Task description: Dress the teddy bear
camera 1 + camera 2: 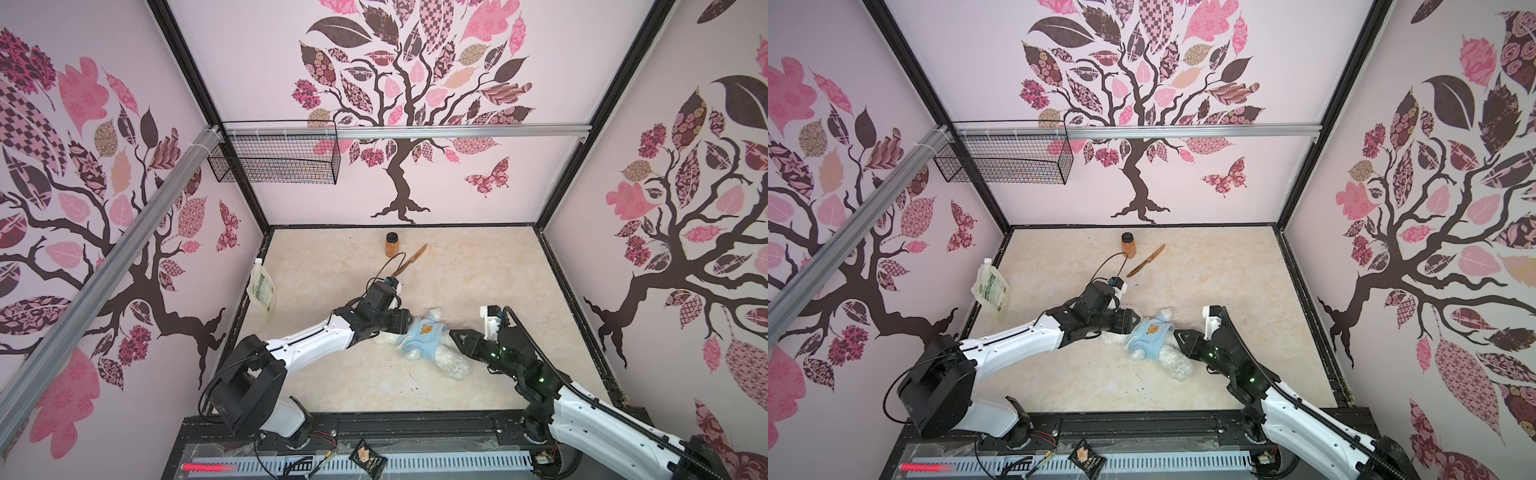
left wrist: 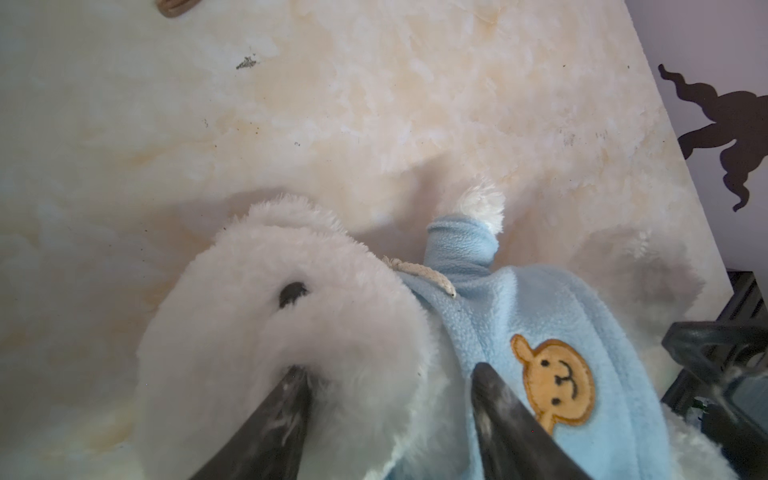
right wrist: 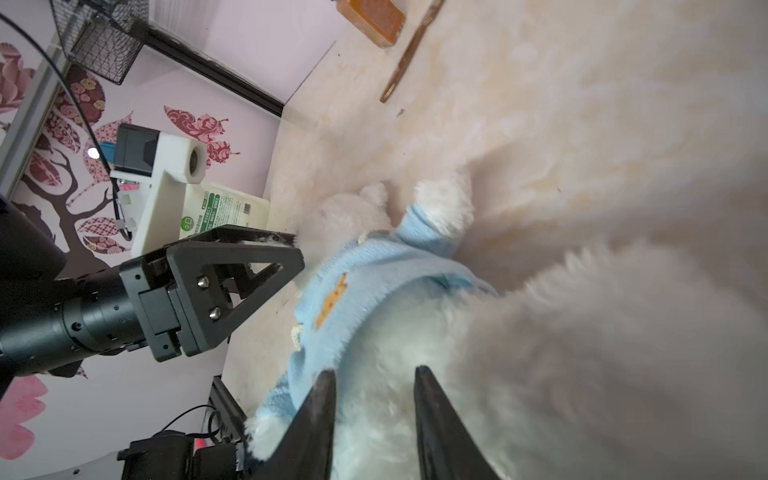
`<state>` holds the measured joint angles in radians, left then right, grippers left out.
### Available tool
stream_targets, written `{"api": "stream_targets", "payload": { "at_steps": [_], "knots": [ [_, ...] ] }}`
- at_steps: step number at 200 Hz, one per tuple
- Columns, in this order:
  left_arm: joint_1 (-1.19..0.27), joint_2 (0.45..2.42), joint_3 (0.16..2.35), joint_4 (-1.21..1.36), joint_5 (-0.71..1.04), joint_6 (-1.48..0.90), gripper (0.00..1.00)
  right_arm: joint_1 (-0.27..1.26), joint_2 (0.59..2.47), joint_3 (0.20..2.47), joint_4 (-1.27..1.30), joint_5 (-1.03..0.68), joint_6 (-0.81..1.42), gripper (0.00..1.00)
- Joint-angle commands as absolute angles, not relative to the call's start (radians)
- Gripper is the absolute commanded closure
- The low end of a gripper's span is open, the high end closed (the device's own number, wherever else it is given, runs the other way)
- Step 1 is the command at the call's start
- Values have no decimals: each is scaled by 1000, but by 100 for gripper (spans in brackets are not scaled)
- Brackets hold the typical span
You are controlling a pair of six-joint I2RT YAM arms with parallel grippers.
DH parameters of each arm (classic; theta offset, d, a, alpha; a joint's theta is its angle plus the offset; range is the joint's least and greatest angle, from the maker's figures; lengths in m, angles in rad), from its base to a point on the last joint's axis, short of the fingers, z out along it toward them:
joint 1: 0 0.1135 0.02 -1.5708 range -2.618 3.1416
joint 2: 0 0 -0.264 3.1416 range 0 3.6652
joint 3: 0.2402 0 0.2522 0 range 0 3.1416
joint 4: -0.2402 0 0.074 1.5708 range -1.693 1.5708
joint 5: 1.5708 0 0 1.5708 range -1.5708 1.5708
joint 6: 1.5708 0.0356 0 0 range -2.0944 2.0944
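Note:
The teddy bear [image 1: 453, 363] [image 1: 1173, 359] lies on its back on the marble-look table in both top views, wearing a light blue shirt [image 1: 424, 336] [image 2: 519, 307] with a tan bear-face patch. One paw pokes out of a sleeve [image 2: 457, 245]. My left gripper [image 1: 409, 322] [image 2: 390, 368] is open at the bear's neck, with one tip sunk in the fluffy head [image 2: 291, 266] and the other on the shirt. My right gripper [image 1: 453, 332] [image 3: 375, 370] is open at the shirt's lower hem, over the white belly [image 3: 415, 332]. The left arm hides most of the head in both top views.
A brown jar [image 1: 391, 245] with a dark lid and a wooden knife [image 1: 411, 259] sit toward the back. A pouch [image 1: 262, 286] leans on the left wall. A wire basket [image 1: 274, 153] hangs on the back rail. A dark snack packet [image 1: 368, 457] lies off the front edge.

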<state>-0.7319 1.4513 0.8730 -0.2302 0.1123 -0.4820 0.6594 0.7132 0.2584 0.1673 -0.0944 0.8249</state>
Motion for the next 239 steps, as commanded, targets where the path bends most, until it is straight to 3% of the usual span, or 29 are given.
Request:
{"api": "stream_targets", "payload": {
  "at_steps": [1,55,96,158,203,239],
  "knots": [
    [-735,1391,929,-288,70,-491,30,659,775,356,149,-100,589,62],
    [-733,1188,779,-325,-118,-614,26,661,1081,433,246,-169,469,67],
    [-732,1079,566,-168,85,-851,24,695,1131,371,242,-201,463,74],
    [-693,1265,492,192,353,-977,19,829,1103,289,300,-194,556,74],
    [-603,1368,561,171,330,-879,28,847,1064,305,377,-319,525,71],
    [-573,1417,673,18,233,-710,26,843,923,330,298,-209,450,60]
  ]
}}
